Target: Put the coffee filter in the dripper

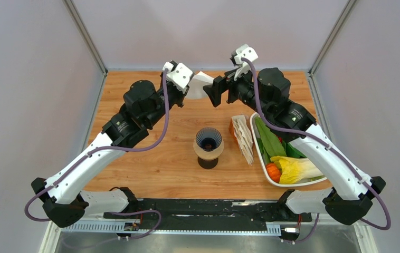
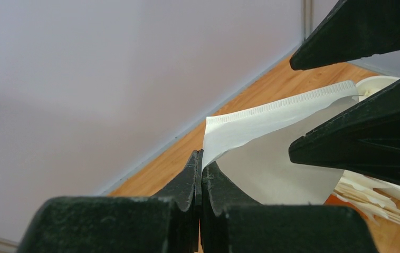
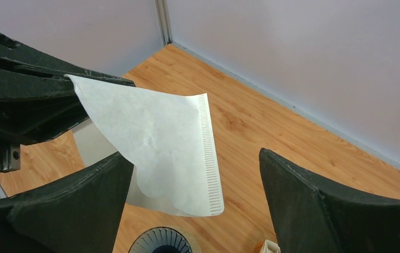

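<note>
- The filter — thin white paper, fan-shaped, crimped along one edge — is held aloft over the far surface, one corner clamped in the left gripper.
- The right gripper gapes around its free edge, holding nothing.
- Likely step: handover or spreading. Next comes a gentle pinch, then down into the ribbed navy dripper, well nearer.
</note>
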Robot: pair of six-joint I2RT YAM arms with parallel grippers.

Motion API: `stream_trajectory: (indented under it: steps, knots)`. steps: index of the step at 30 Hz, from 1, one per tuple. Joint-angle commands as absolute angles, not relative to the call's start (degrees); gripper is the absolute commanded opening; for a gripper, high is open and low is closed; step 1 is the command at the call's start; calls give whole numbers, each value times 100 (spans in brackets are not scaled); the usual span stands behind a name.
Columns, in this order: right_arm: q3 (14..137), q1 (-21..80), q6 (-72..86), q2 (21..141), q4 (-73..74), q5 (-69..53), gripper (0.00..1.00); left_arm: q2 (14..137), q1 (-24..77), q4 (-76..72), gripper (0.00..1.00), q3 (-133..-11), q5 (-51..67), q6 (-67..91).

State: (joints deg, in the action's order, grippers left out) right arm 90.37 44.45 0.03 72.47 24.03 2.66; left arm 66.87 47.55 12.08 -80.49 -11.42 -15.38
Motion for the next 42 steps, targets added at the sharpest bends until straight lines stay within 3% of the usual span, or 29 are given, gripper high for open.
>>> stream_trajectory:
  steps: [1, 7, 19, 32, 35, 36, 37, 38, 42]
  knots:
    - [9109, 4447, 247, 7351, 2133, 733, 91, 6515, 4785, 754, 0, -8076, -1142, -1521]
    - [9096, 4447, 319, 7418, 2094, 710, 81, 6496, 4782, 713, 0, -8061, -1159, -1368]
    - [8971, 4447, 290, 7335, 1813, 110, 35, 6595, 4796, 854, 0, -8042, -1041, -1186]
    - [9105, 4447, 345, 7439, 1811, 157, 6, 6828, 5048, 1040, 1, -8245, -1031, -1070]
    - [9038, 4447, 207, 7398, 1826, 345, 0, 6810, 5050, 1284, 14, -8343, -787, -948]
    - [9001, 4441, 104, 7362, 1816, 352, 0, 6780, 5048, 1395, 27, -8352, -546, -883]
    - [8940, 4413, 43, 7308, 1816, 309, 0, 6670, 5047, 1458, 33, -8351, -409, -859]
    - [8865, 4363, -139, 7244, 1813, 199, 0, 6587, 5019, 1624, 46, -8350, 51, -861]
    - [8436, 3939, -678, 6848, 1755, -1011, 0, 5873, 4372, 1985, 70, -8223, 2320, -858]
